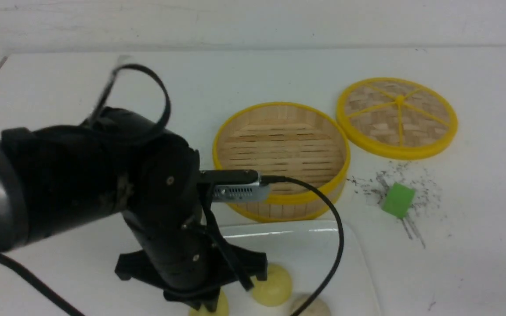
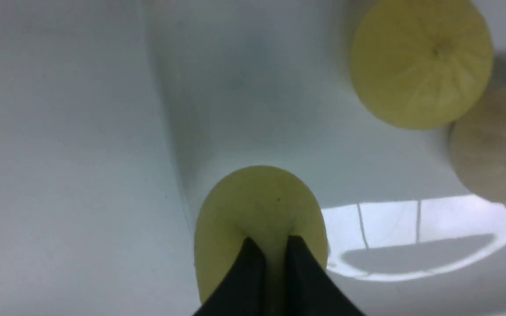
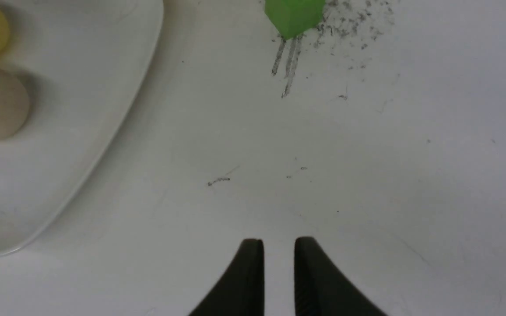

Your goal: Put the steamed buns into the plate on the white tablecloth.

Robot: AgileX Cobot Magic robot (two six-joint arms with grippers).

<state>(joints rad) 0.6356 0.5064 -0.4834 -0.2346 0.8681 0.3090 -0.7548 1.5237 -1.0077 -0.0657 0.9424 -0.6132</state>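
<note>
Front view: left arm [image 1: 81,175] bends down over the plate [image 1: 310,239], which lies at the near edge of the tablecloth [image 1: 468,254]
Left gripper [image 2: 275,248]: jaws nearly together, pinching the top of the pinched bun [image 2: 257,202]
Pinched bun: yellow, inside the plate just beside its left rim; whether it rests on the plate floor cannot be told
Second yellow bun [image 1: 274,287]: on the plate, apart from the pinched bun
Off-white bun [image 1: 313,308]: on the plate, just beside the second yellow bun
Right gripper [image 3: 279,248]: jaws a narrow gap apart, nothing between them; over bare tablecloth off the plate's right edge
Basket [image 1: 288,206]: just beyond the plate's far edge
Lid [image 1: 397,117]: flat, right of the basket, nearer the tablecloth's far edge
Green cube [image 1: 398,199]: right of the basket, among dark scuffs [image 1: 411,228]
</note>
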